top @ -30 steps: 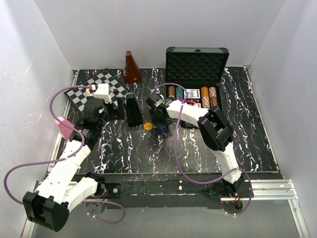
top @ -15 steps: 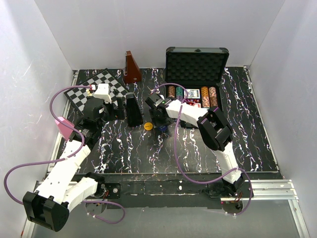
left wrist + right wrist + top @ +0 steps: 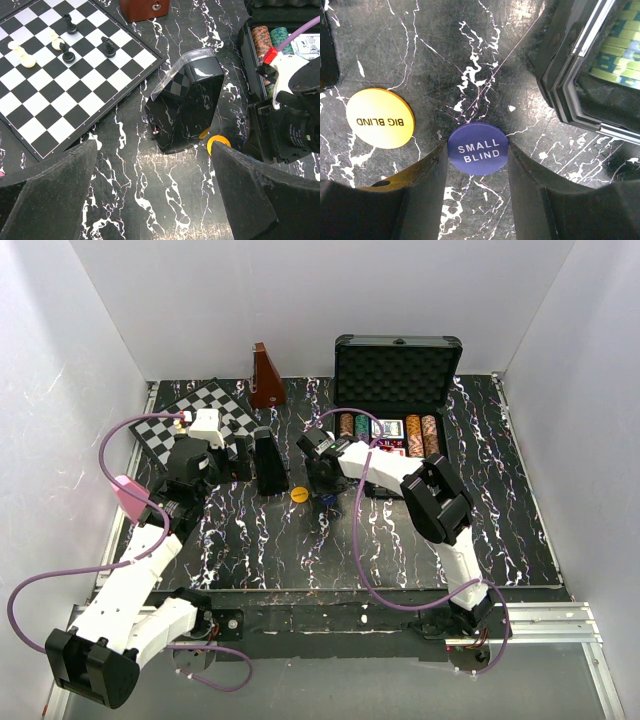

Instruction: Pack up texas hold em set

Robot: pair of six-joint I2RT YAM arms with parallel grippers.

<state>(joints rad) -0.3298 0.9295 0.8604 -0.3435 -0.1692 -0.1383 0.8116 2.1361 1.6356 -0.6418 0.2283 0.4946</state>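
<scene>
- Texas hold em set (image 3: 398,410): its black case (image 3: 398,370) sits open at the far right of the worktop (image 3: 290,550). The foam-lined lid stands upright.
- Striped chip rows (image 3: 422,433) and card decks (image 3: 387,427) lie in the base of the case.
- Two of the set's round pieces lie flat on the worktop outside the case, just off its near-left corner.
- The blue button (image 3: 478,149) reads SMALL BLIND. The yellow button (image 3: 380,118), marked BIG BLIND, lies beside it on the side away from the case.
- The right hand (image 3: 478,155) is down at the worktop, one finger on each side of the blue button.
- Both fingers (image 3: 427,190) sit right against the button's rim. I cannot tell whether they are actually pinching it.
- The left hand (image 3: 152,165) hangs over the worktop with its fingers spread wide and nothing between them.
- Ahead of the left hand stands a glossy black wedge (image 3: 187,102) with a clear top edge. The yellow button is just beside its base.
- A chessboard (image 3: 65,75) with a few pieces lies at the far left.
- A brown pyramid (image 3: 265,380) stands behind the chessboard, near the back wall.
</scene>
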